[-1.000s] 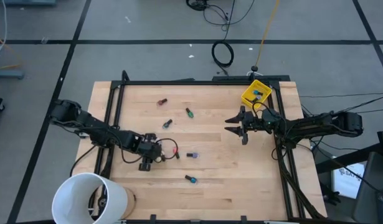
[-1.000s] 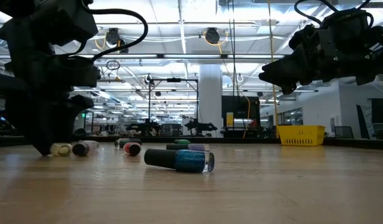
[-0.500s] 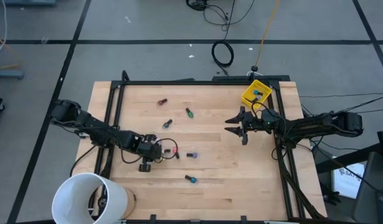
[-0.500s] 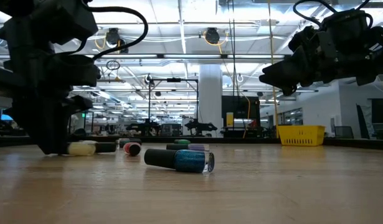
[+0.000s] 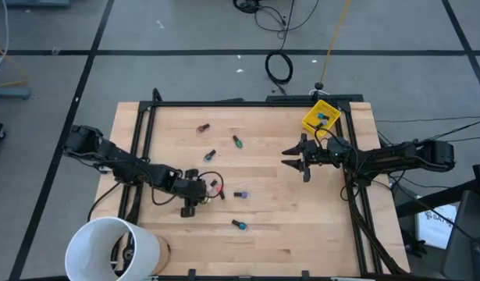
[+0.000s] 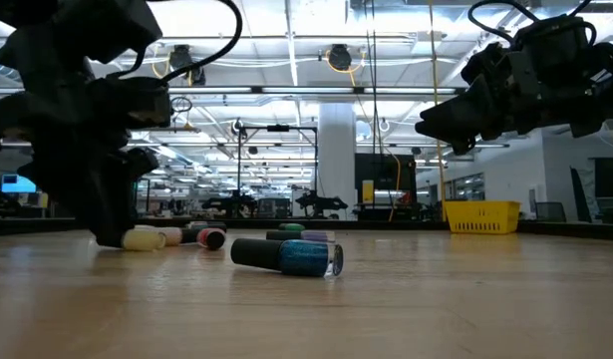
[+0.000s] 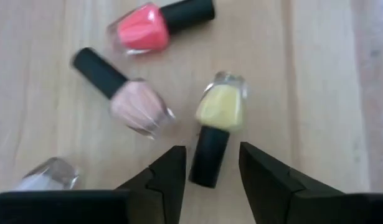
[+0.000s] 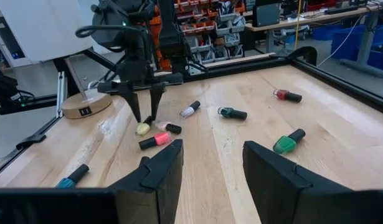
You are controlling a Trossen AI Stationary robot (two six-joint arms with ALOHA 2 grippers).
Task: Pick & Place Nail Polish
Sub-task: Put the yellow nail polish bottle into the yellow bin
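Several small nail polish bottles lie on their sides on the wooden table. A yellow bottle (image 7: 221, 106), a pale pink one (image 7: 138, 106) and a coral red one (image 7: 138, 31) lie close together left of centre (image 5: 215, 187). My left gripper (image 5: 194, 195) is low over them and open. Its fingers stand on either side of the yellow bottle's black cap (image 7: 208, 155), and I see no plain touch. It also shows in the right wrist view (image 8: 144, 109). My right gripper (image 5: 298, 156) is open and empty above the table's right half.
Other bottles lie apart: red (image 5: 202, 127), dark (image 5: 210, 155), green (image 5: 236, 141), purple (image 5: 240, 194), teal (image 5: 238, 225). A yellow bin (image 5: 320, 117) holding bottles stands at the far right. A large white bucket (image 5: 113, 248) stands at the near left corner. A black frame (image 5: 240, 101) rims the table.
My left gripper has gone a little toward the table's right edge, staying low over the table, and now stands at the cluster of bottles. My right gripper has kept still.
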